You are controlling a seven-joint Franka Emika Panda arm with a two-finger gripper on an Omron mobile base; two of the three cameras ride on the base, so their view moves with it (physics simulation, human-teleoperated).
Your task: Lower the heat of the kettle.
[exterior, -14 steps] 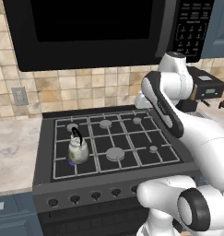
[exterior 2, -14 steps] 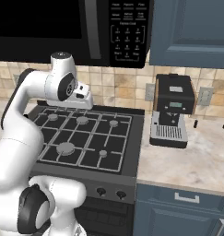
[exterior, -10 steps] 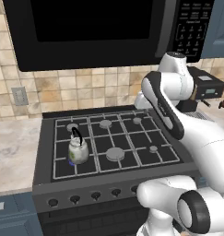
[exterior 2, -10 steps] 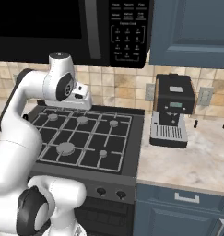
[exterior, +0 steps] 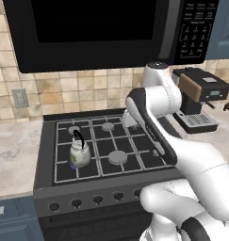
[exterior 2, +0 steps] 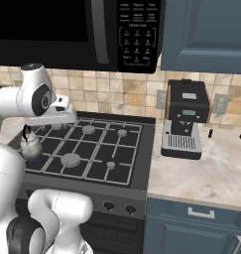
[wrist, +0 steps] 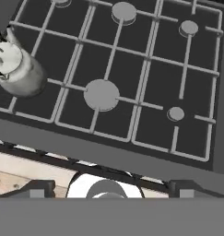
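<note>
I am holding my pincer (exterior 2: 72, 115) above the far part of the stove (exterior: 50, 186), and in the hand view its two finger tips (wrist: 35, 190) are sitting wide apart at the bottom edge, so it is standing open with nothing between them. The kettle (exterior: 79, 153) is sitting on the near left burner, upright, its thin black handle arching over the domed lid; in the right base view it (exterior 2: 30, 145) is showing just past my arm, and in the hand view it (wrist: 16, 69) is lying at the left edge, well apart from my fingers. A row of knobs (exterior: 77, 203) is running along the stove's front panel below it. The microwave (exterior: 97, 28) is hanging over the stove; its keypad (exterior 2: 137, 37) is carrying small white lettering, too tiny for me to read. The coffee machine (exterior 2: 184, 119) is standing on the counter (exterior 2: 211, 173) to the right.
</note>
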